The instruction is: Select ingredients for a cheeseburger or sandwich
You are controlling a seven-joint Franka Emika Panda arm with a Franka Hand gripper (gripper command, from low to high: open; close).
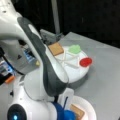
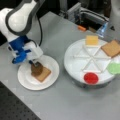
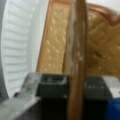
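In a front view my gripper (image 2: 35, 65) hangs over the white paper plate (image 2: 25, 82), shut on the dark brown patty (image 2: 37, 69). The patty is right above a tan bread square (image 2: 43, 74) lying on that plate; whether they touch I cannot tell. The wrist view shows the patty (image 3: 77, 50) edge-on between my fingers, with the bread (image 3: 55, 45) and the plate's ribbed rim (image 3: 17, 45) beneath. The yellow cheese (image 2: 91, 40) and a second bread square (image 2: 111, 48) lie in sections of the round divided tray (image 2: 75, 62).
A red disc (image 2: 91, 78) and a green leaf-like piece (image 2: 115, 68) also sit in the tray. My own arm (image 1: 47, 70) hides much of a front view, where the tray's bread (image 1: 56, 48) and the plate (image 1: 87, 107) show. Equipment lines the table's far edge.
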